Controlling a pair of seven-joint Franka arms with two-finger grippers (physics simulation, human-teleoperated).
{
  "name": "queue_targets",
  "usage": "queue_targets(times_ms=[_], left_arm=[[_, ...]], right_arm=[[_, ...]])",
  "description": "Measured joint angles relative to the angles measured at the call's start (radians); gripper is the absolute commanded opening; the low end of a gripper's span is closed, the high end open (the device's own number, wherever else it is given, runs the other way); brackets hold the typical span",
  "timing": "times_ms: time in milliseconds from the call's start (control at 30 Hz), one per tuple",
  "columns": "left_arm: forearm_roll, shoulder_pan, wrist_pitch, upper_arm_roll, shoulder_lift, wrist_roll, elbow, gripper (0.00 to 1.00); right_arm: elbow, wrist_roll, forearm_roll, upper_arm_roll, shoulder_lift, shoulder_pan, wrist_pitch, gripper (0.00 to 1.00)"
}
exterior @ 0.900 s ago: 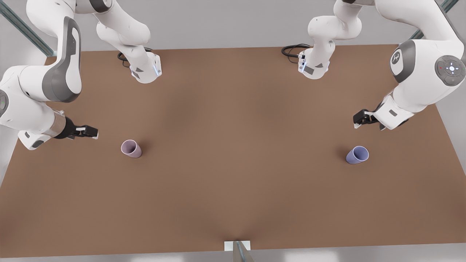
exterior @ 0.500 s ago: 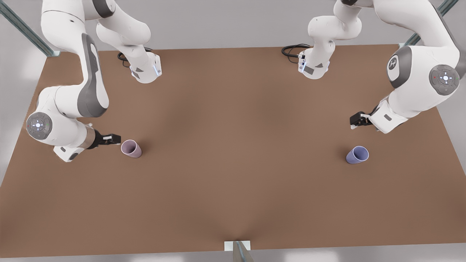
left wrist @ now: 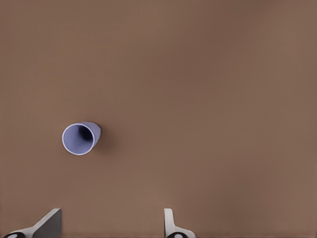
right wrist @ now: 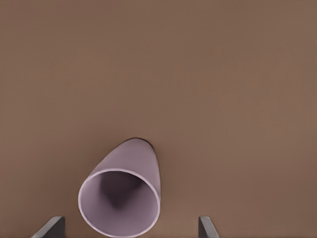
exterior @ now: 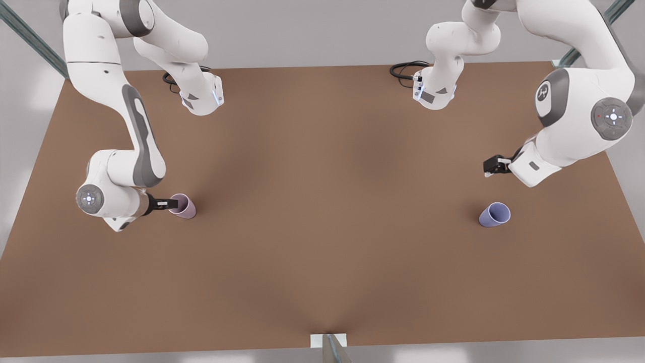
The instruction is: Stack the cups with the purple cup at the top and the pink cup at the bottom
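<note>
Broadly, the scene is a wide brown matte surface [exterior: 322, 227] with two white jointed arms mounted along its far edge, one at each side of the front view.

Matching the wrist views settles which arm is which. The right wrist view looks down on the pale mauve-pink tapered cup, so the right pincer [exterior: 169, 203] is the one at the front view's left, low over the surface and right at that cup's rim. Its two grey fingertips [right wrist: 49, 228] stand spread on either side of the cup's mouth in the right wrist view, wide enough to take the cup between them; they grip nothing yet. That straddling pose reads as the approach to a grasp, probably so the cup can be carried to where the stack will be built.

The left pincer [exterior: 493, 166] is at the front view's right, held above the surface and apart from the bluish-lavender tapered cup. Its fingertips [left wrist: 49, 224] are also spread, with the cup off to one side of them, so this arm appears to wait its turn, sensibly, since its cup must go in last.

Both cups are small, smooth and handleless. The pink cup [exterior: 182, 206] stands upright with its mouth open upward. The purple cup [exterior: 494, 215] stands likewise, well apart from it across the surface. Nothing is stacked yet.
</note>
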Motion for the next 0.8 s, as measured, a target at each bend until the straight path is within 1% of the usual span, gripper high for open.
queue_targets(times_ms=[133,300,400,500,667,700,800], left_arm=[[0.012,0.0,-0.004,0.0,-0.001,0.001,0.003,1.0],[0.017,0.0,-0.008,0.0,-0.001,0.001,0.002,1.0],[0.018,0.0,-0.01,0.0,0.0,0.002,0.001,1.0],[0.019,0.0,-0.011,0.0,0.001,0.002,0.0,1.0],[0.019,0.0,-0.015,-0.001,-0.001,0.003,-0.001,1.0],[0.019,0.0,-0.016,0.0,-0.001,0.003,-0.001,1.0],[0.019,0.0,-0.018,-0.001,0.0,0.003,-0.001,1.0]], right_arm=[[-0.073,-0.003,0.0,0.0,-0.008,-0.002,0.061,0.99],[-0.123,-0.006,-0.001,-0.001,-0.001,-0.01,0.116,0.93],[-0.129,-0.008,-0.001,-0.001,0.007,-0.011,0.139,0.8],[-0.128,-0.009,-0.002,0.0,0.021,-0.011,0.152,0.72],[-0.125,-0.01,-0.001,0.0,0.058,-0.012,0.179,0.69],[-0.126,-0.01,-0.001,0.0,0.061,-0.013,0.184,0.65],[-0.127,-0.011,0.0,0.0,0.066,-0.014,0.196,0.4]])
